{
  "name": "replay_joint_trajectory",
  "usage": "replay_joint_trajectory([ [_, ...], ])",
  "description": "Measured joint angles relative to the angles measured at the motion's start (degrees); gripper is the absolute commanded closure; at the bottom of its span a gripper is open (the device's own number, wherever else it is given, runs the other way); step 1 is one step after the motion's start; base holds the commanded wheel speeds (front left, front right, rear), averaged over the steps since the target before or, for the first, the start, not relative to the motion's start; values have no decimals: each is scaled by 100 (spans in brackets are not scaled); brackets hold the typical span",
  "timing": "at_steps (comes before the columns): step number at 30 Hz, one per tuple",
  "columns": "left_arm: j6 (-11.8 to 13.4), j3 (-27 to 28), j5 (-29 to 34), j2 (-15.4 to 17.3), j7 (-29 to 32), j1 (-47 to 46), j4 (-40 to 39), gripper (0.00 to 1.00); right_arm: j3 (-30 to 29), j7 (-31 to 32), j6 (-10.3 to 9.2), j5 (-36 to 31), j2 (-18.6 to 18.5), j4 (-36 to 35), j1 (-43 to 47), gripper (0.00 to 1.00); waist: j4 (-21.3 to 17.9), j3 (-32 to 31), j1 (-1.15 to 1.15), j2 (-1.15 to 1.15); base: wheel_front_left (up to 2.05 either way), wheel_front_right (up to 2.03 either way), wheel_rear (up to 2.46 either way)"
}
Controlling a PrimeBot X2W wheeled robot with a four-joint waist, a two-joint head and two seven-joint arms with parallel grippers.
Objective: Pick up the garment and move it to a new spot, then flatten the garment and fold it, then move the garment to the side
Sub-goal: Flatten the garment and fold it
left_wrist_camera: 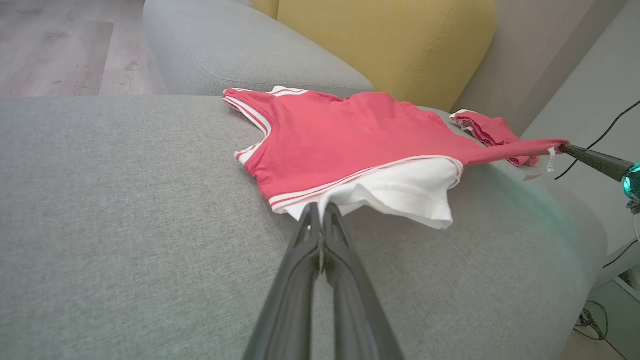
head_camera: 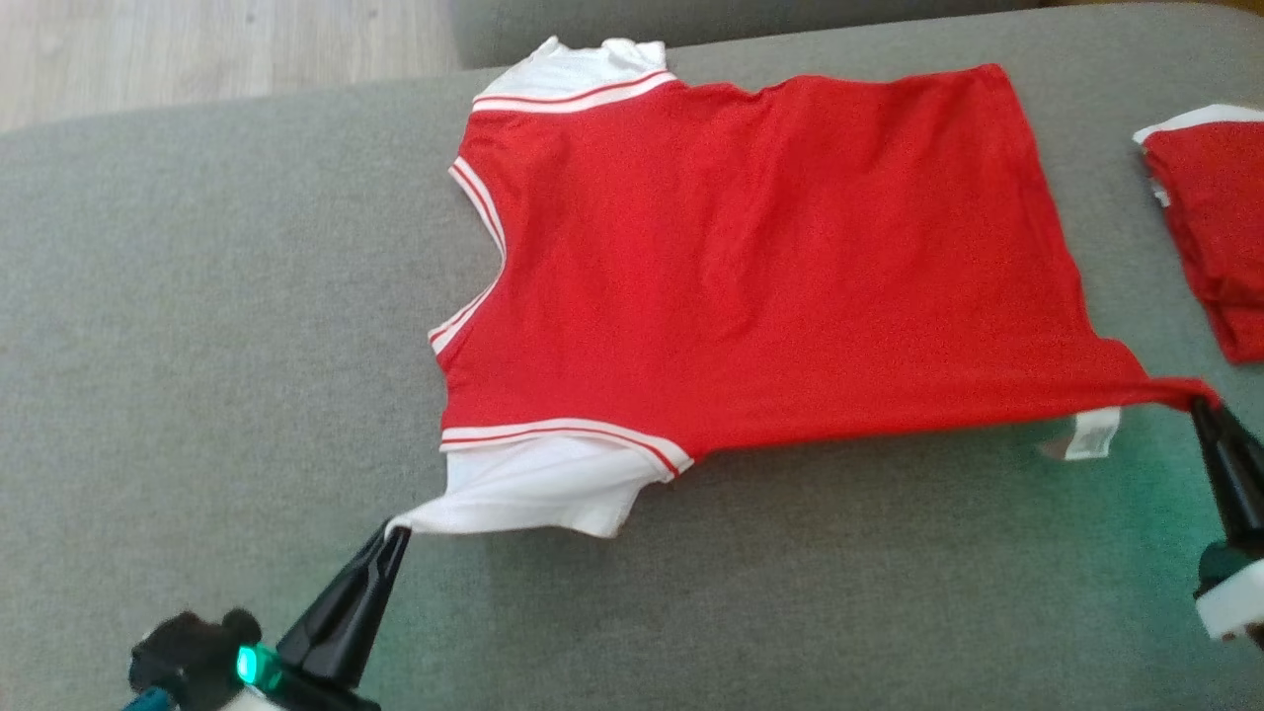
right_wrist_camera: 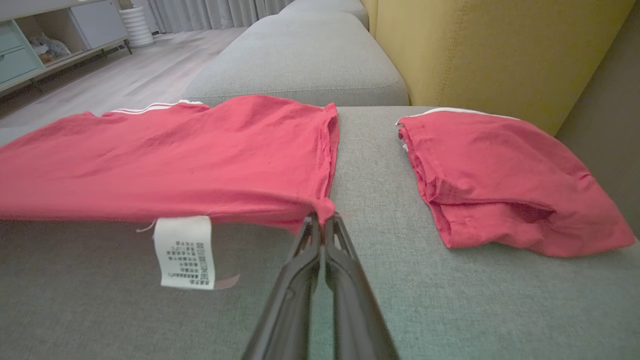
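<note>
**Near edge pinched at both ends, shirt spread for the fold**

The red garment lies spread across the middle and upper right of the head view on the grey sofa seat. Its long axis runs left to right across the frame: neckline and white sleeves to the left, hem to the right.

The left end effector, at lower left, is closed on the tip of the near white sleeve. The right end effector, at the right edge, is closed on the near hem corner, just beside the dangling care label. The near edge is drawn taut between them, slightly lifted off the seat.

The body of the shirt lies up the frame from both end effectors — neither arm is nearer, since each holds its own end. A lengthwise fold would likely mean carrying this near edge up the frame toward the far edge, with both arms kept level.

A second folded red garment sits at the far right, apart from the hem, and could be snagged if the right arm swings wide.
</note>
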Motion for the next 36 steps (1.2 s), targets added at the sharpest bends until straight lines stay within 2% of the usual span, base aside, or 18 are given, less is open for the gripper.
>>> replay_joint_trajectory([
  [5,-44,23,148,16,56,-462,40,100,-131,131,0,2,152,-32,-204,100,46,213,1,0,0,0,0],
  [11,-190,70,453,-248,336,-1941,480,100,-73,299,0,2,191,183,-1126,100,50,633,3,0,0,0,0],
  [17,-432,-30,671,-514,617,-3052,1230,100,326,367,0,2,237,572,-2082,100,-27,1036,3,0,0,0,0],
  [23,-555,-94,895,-775,565,-3858,1871,100,730,308,0,62,250,1048,-2755,100,-104,1332,3,0,0,0,0],
  [24,-555,-102,909,-815,555,-3950,1980,85,791,274,0,83,250,1120,-2842,100,-112,1368,3,0,0,0,0],
  [25,-557,-111,922,-856,515,-4025,2090,55,848,242,0,108,254,1181,-2915,100,-119,1400,3,0,0,0,0],
  [26,-577,-112,946,-889,472,-4072,2186,51,888,211,0,133,274,1245,-2980,89,-125,1427,2,0,0,0,0],
  [27,-578,-121,981,-915,412,-4108,2291,17,920,182,0,188,302,1302,-3033,35,-132,1448,2,0,0,0,0],
  [28,-539,-114,1032,-945,336,-4132,2382,0,960,147,0,216,325,1349,-3081,0,-139,1465,2,0,0,0,0],
  [32,-348,-41,1113,-1068,107,-4128,2549,0,971,18,0,242,405,1417,-3163,0,-170,1483,2,0,0,0,0],
  [36,70,256,1151,-1234,-11,-3874,2413,0,699,7,0,235,567,1200,-3124,0,-208,1430,2,0,0,0,0],
])
